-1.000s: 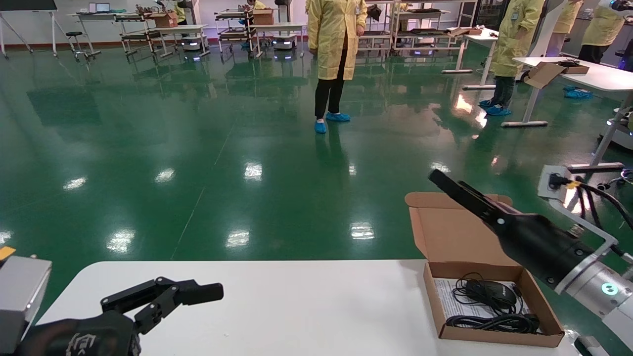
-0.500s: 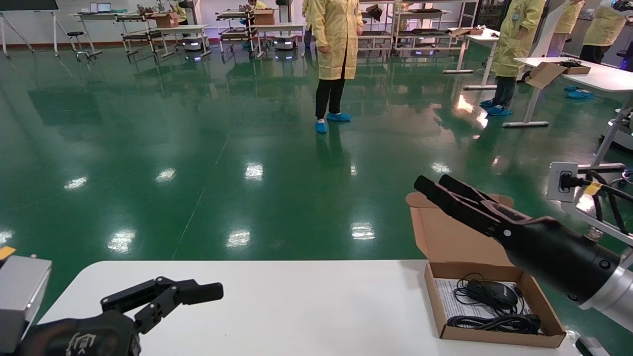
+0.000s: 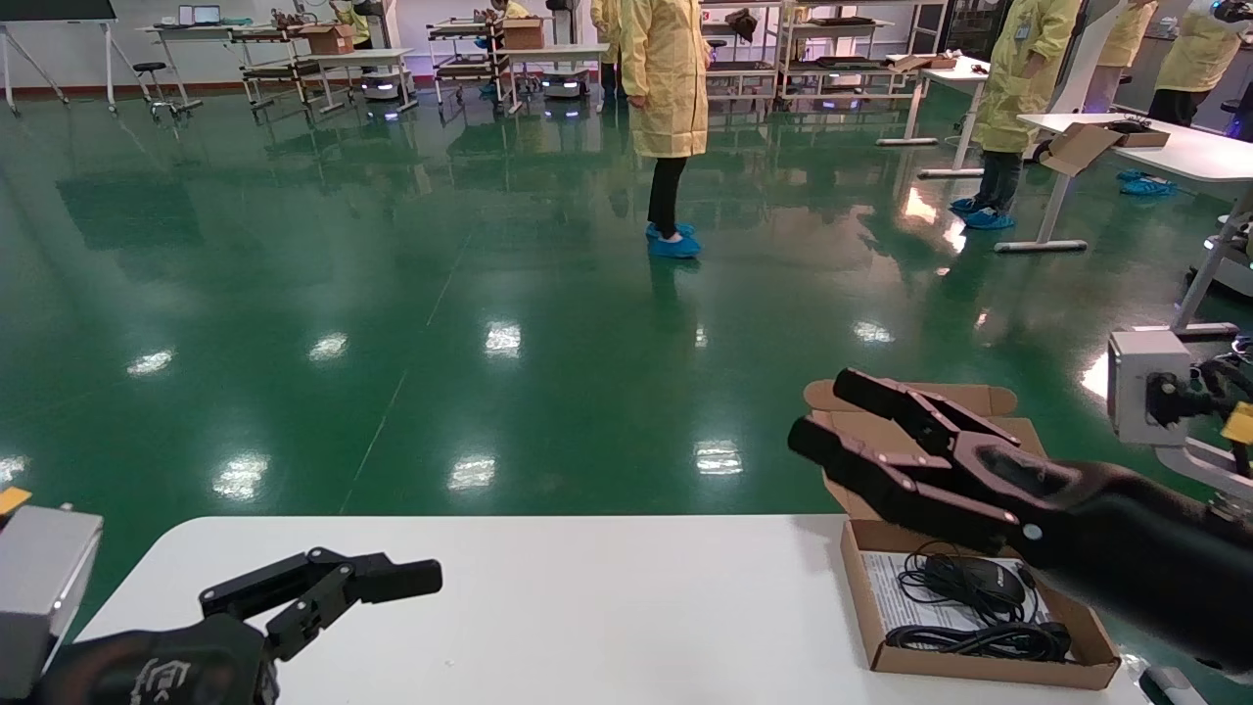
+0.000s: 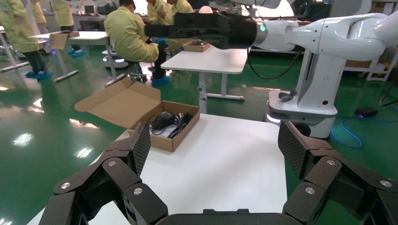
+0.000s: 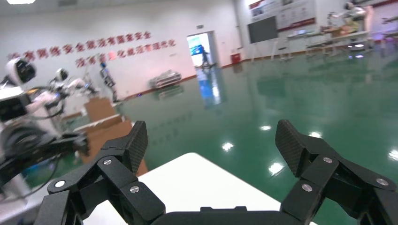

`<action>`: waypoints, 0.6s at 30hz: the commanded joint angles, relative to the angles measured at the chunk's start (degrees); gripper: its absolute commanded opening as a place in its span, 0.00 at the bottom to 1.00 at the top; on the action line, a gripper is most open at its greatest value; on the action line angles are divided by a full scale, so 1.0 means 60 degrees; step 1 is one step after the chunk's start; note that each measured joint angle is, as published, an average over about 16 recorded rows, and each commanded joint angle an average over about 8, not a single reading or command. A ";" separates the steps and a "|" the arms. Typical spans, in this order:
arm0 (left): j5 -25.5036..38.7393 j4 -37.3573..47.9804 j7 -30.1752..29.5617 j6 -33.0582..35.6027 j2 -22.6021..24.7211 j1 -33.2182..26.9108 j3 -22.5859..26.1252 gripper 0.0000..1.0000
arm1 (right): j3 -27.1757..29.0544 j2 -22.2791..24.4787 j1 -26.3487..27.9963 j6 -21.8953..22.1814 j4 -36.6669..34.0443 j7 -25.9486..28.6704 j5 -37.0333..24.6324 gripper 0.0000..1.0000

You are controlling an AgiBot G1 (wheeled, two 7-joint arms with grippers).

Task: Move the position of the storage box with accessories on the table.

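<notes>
The storage box (image 3: 979, 670), shallow brown cardboard, sits open at the right end of the white table (image 3: 587, 607). Its lid flap (image 3: 989, 399) stands back over the far edge. Inside lie a black mouse (image 3: 979, 580), a coiled black cable (image 3: 979, 641) and a white paper sheet (image 3: 884, 587). My right gripper (image 3: 822, 405) hovers open and empty above the box's far side, fingers pointing left; its wrist view (image 5: 211, 140) shows a table corner (image 5: 197, 183) and the room beyond. My left gripper (image 3: 411, 580) is parked open at the near left; its view (image 4: 216, 145) shows the box (image 4: 162, 141) far off.
Green floor lies beyond the table's far edge. A person in a yellow coat (image 3: 671, 88) stands well back, and another (image 3: 1013, 88) by a white desk (image 3: 1165, 147) at the far right. A white robot base (image 4: 305, 101) stands beside the table's right end.
My right gripper has risen a little and swung left, from over the lid to above the box's far side. The box has not moved. The left arm is still.
</notes>
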 commanded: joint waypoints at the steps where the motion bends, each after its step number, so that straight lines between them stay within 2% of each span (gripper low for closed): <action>1: 0.0000 0.0000 0.0000 0.0000 0.0000 0.0000 0.0000 1.00 | 0.0127 0.0130 -0.0119 -0.0139 0.0358 0.0047 -0.0134 1.00; 18: 0.0000 0.0000 0.0000 0.0000 0.0000 0.0000 0.0000 1.00 | 0.1212 0.1247 -0.1138 -0.1331 0.3423 0.0446 -0.1279 1.00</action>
